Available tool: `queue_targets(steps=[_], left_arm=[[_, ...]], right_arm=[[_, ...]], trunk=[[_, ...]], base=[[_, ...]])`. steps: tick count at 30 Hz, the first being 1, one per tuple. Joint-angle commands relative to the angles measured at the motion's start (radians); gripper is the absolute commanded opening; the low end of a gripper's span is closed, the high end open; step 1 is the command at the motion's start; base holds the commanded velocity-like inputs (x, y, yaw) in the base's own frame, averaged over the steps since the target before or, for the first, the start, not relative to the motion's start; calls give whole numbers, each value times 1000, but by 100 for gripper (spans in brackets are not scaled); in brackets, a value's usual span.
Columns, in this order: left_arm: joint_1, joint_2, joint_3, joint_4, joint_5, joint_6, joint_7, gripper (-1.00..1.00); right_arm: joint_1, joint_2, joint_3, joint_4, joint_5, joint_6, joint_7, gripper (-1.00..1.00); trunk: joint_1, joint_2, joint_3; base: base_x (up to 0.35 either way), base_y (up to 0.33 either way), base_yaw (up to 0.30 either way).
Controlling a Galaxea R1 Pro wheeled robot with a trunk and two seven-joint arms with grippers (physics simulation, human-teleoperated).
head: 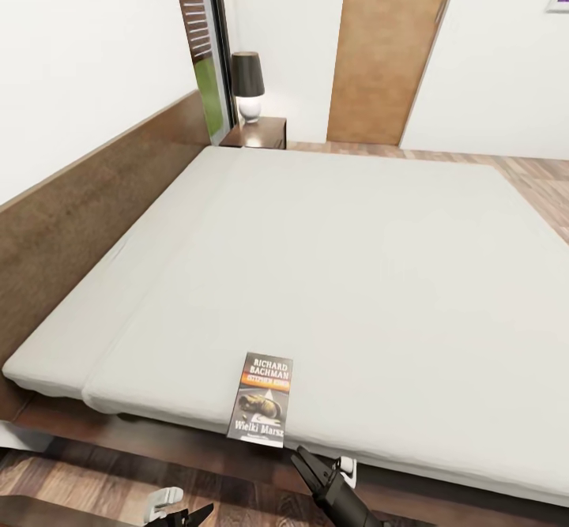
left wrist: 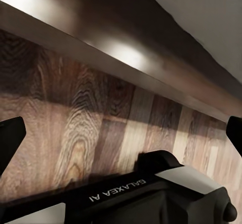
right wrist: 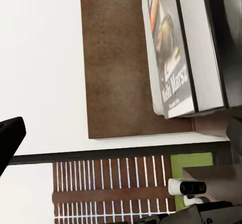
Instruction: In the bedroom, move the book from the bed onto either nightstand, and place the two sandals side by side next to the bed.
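Nearby, the book [head: 261,399] overhangs the bed [head: 356,274] edge, right fingers [head: 310,464] apparently spread below; left fingers [left wrist: 10,138] spread.

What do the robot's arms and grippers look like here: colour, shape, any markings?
The right gripper has black, tapered fingers on a black arm with a white fitting. The left gripper is black too, beside a white part. In the left wrist view, its dark body bears white "GALAXEA AI" lettering.

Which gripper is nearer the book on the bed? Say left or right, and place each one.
Right. The right gripper sits just below the book at the mattress edge, fingers open toward it. The left gripper hangs lower and further left, over the floor beside the bed frame.
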State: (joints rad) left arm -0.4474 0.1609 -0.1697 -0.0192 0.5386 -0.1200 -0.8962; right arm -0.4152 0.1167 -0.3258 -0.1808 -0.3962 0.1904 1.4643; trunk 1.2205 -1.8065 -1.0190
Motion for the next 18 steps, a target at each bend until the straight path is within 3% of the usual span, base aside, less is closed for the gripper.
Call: queue_targets(steps=[1, 15, 18], left_arm=[[-1, 0, -8, 1, 4, -9, -1, 100], [-1, 0, -8, 1, 4, -9, -1, 100], [-1, 0, -8, 1, 4, -9, -1, 100]], right_arm=[[0, 0, 5, 0, -9, 11, 2, 100], [0, -1, 5, 0, -9, 11, 2, 100], [0, -1, 5, -1, -9, 11, 2, 100]], trunk=[[4, -8, -4], [58, -106, -48], [58, -106, -48]], base=[[0, 0, 0], [0, 0, 0], [0, 0, 0]])
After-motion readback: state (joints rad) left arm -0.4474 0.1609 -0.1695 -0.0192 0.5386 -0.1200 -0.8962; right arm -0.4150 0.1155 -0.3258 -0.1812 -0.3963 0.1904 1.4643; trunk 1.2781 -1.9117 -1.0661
